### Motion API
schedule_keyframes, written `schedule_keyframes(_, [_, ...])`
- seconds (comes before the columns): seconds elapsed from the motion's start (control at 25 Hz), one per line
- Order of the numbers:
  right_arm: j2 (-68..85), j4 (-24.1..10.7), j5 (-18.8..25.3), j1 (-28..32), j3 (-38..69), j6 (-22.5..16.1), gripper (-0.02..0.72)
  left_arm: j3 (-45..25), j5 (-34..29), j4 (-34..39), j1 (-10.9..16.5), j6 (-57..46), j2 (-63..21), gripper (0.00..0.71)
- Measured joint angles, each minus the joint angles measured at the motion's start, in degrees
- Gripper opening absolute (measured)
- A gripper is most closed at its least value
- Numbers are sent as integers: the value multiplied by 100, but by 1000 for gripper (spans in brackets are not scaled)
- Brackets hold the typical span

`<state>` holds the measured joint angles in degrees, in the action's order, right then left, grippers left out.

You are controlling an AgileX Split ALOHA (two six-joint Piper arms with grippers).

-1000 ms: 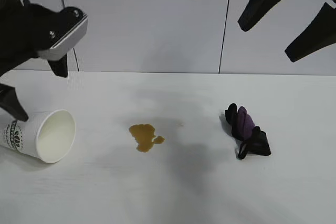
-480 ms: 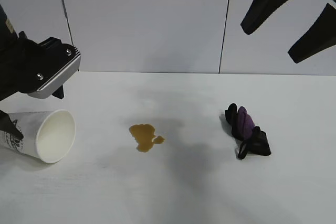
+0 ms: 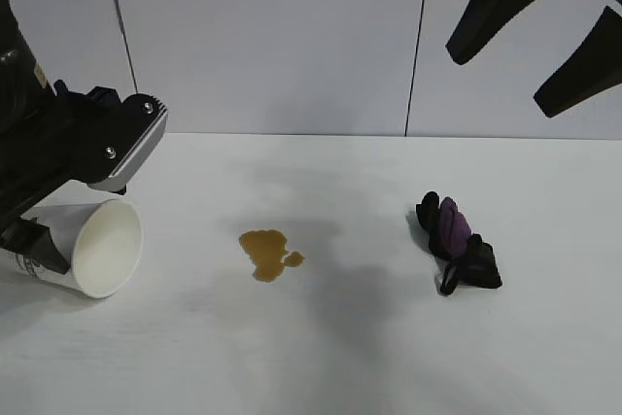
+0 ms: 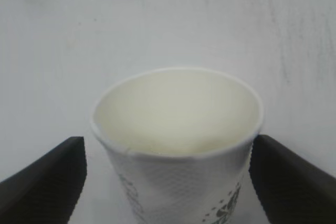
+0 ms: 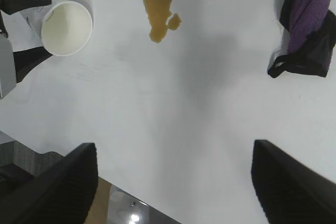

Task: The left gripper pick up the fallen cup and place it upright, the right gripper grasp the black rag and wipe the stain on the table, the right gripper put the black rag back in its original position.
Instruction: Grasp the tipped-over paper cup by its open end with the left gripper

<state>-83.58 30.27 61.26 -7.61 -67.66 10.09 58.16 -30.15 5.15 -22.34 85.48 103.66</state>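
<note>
Your left gripper point(image 4: 168, 182) straddles the fallen paper cup point(image 3: 92, 248) with fingers spread wide, not clamped; your right gripper point(image 3: 530, 36) hangs open above.

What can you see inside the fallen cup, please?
The cup lies on its side on the table, and its inside looks empty: bare pale wall, no liquid visible. The underside resting on the table is hidden.
</note>
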Motion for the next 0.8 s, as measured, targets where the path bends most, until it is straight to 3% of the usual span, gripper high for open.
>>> schedule_keyframes(0.8, [0,-22,-41,0,0,11,558,13,422,315,0,-83,485,612])
